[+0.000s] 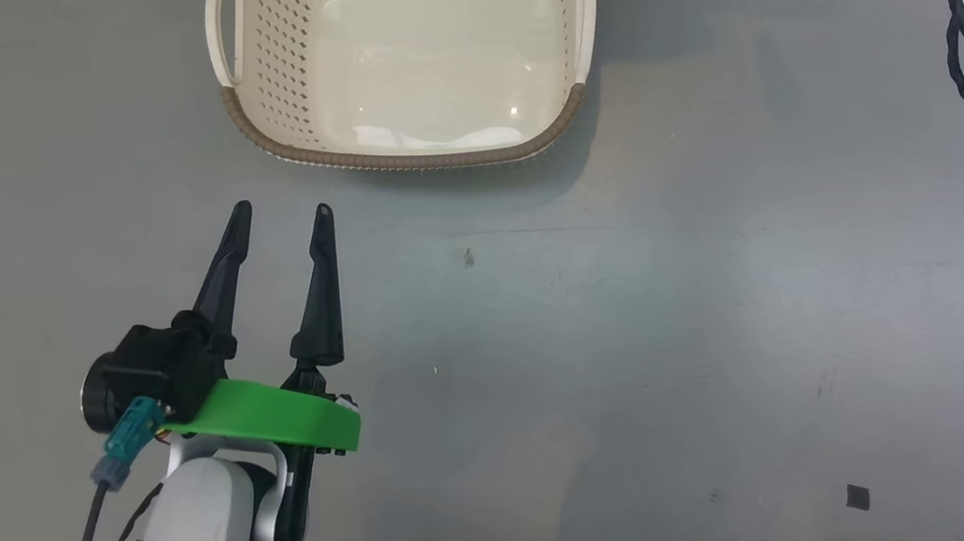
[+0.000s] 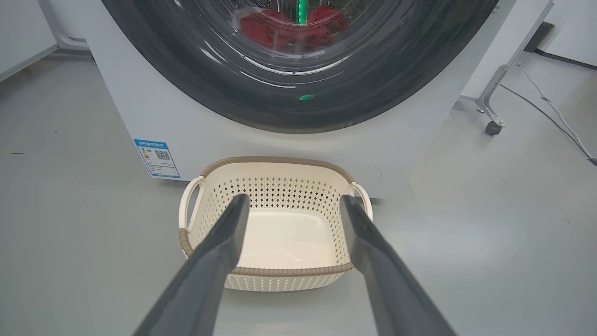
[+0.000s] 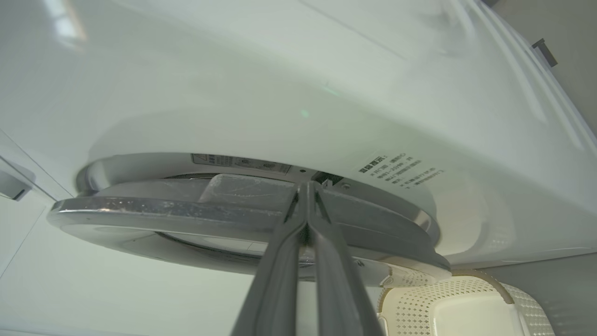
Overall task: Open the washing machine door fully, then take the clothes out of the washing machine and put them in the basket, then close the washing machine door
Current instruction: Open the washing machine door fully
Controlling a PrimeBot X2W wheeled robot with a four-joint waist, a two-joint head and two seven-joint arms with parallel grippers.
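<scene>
The washing machine door (image 3: 163,210) sits on the front of the washing machine (image 3: 280,70), seen edge-on, and I can't tell whether its latch has let go. The red clothes (image 2: 280,30) lie in the drum behind the glass. The right gripper (image 3: 307,186) is clenched with nothing between its fingers, its tips tucked into the gap behind the door's rim near the catch. My worry is that such a thin hook on a glossy edge could slide off as the arm pulls, leaving the door half open. A skewed pull might also jam the tips in the gap. The basket (image 2: 275,163) waits on the floor just in front of the machine, below the door. The left gripper (image 1: 283,210) hangs released above the floor on the near side of the basket, pointing at it.
</scene>
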